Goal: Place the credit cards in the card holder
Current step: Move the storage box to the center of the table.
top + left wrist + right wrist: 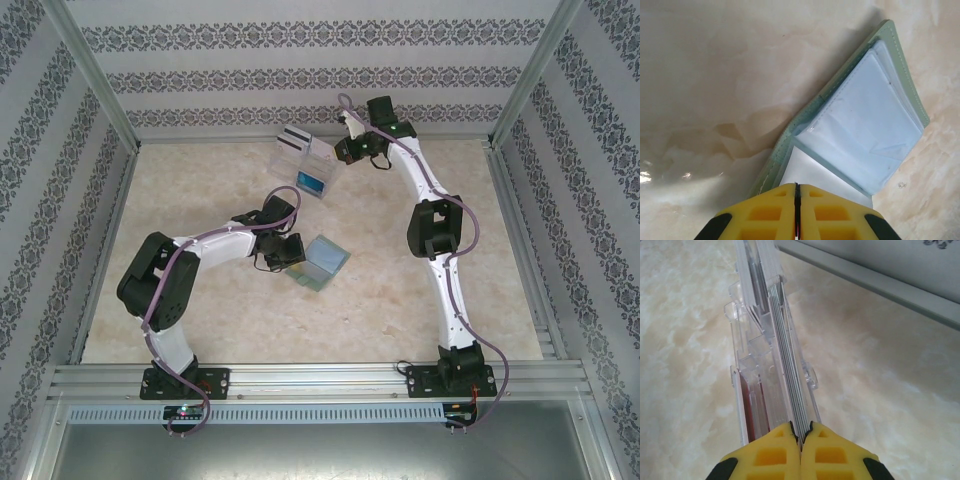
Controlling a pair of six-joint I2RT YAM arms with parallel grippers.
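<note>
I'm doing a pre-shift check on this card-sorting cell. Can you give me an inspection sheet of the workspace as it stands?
Surface: pale marbled tabletop, no spills seen.
Job's things: card holder lying open mid-table; striped card upright in the clear stand; teal card at the stand's near end.
Clutter: nothing seen.
Grippers: left gripper slightly open over the card holder's edge; right gripper shut on the striped card.
Cables: purple cables run along both arms, no snags seen.
Surroundings: patterned walls, aluminium frame.
</note>
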